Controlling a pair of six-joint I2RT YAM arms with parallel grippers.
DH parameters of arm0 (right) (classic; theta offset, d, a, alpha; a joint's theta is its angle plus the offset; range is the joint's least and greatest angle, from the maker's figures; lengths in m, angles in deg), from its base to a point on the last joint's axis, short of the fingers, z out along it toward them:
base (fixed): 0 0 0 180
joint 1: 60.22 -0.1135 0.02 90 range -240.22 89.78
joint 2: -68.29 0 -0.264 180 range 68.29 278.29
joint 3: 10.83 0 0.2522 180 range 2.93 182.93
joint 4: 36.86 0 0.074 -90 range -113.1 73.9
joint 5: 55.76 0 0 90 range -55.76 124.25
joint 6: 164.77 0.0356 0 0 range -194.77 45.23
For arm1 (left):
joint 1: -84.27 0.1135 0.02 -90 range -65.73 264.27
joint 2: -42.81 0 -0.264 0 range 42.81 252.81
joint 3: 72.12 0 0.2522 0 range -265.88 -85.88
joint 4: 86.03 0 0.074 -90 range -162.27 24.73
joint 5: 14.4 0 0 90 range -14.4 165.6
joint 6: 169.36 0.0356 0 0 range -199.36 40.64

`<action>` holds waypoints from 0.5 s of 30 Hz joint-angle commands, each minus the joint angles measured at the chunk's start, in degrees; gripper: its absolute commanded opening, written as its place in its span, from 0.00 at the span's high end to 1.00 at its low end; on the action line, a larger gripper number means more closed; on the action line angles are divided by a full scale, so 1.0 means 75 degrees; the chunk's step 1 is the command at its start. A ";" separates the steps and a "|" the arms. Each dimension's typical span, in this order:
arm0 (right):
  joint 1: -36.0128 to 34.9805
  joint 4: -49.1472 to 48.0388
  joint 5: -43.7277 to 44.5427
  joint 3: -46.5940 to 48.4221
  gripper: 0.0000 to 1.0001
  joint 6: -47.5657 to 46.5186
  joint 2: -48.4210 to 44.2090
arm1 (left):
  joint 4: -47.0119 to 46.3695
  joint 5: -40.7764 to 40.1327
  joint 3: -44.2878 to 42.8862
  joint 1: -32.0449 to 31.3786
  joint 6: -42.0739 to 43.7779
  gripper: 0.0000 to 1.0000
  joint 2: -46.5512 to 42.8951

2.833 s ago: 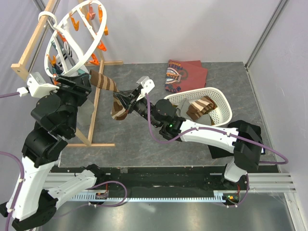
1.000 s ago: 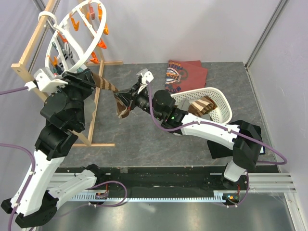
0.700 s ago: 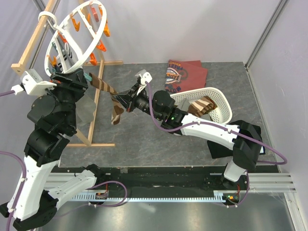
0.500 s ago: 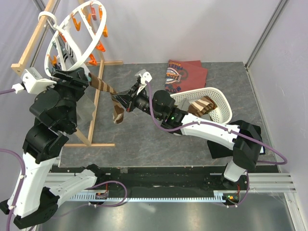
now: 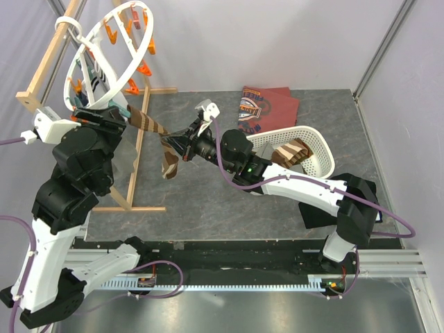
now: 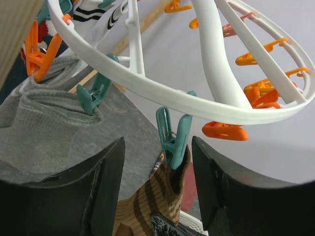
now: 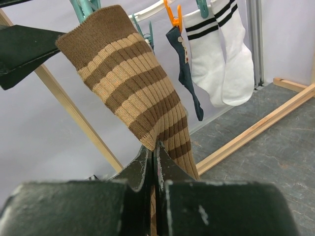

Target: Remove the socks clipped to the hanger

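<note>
From above, the white ring hanger (image 5: 94,28) hangs on the wooden rack (image 5: 141,142) at the far left of the desk (image 5: 208,201). A brown-striped sock (image 5: 149,123) stretches from the ring's lower edge out to the right claw (image 5: 173,144), with its loose end drooping below. The left claw (image 5: 104,114) is raised beside the same lower edge. A white mesh basket (image 5: 316,142) to the right holds a second striped sock (image 5: 291,152), and a folded maroon shirt (image 5: 267,104) lies beyond it. In the left wrist view, the left claw (image 6: 157,147) is spread wide, one dark finger on either side of a teal clip (image 6: 171,140). That clip hangs from the hanger's rim (image 6: 162,93) and bites the cuff of the brown-striped sock (image 6: 157,196). A grey sock (image 6: 44,123) is clipped further left. In the right wrist view, the right claw (image 7: 155,152) is pressed together, pinching the brown-striped sock (image 7: 128,83), which rises taut from the fingers to the upper left. Behind it, a pair of white socks (image 7: 221,54) with black bands and a dark sock (image 7: 184,73) hang from the ring.
</note>
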 commanded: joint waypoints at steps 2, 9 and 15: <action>0.0074 -0.0295 -0.0184 0.0285 1.00 0.0113 -0.0394 | -0.0791 -0.0636 0.0204 0.0028 -0.0219 0.37 0.0196; 0.0121 -0.0283 -0.0406 0.0273 1.00 0.0265 -0.0383 | -0.2480 -0.0449 0.0837 0.0040 0.0743 0.41 0.0115; 0.0238 -0.0365 -0.1132 0.0496 1.00 0.0978 -0.0125 | -0.3150 -0.0414 0.1294 0.0075 0.1141 0.58 0.0020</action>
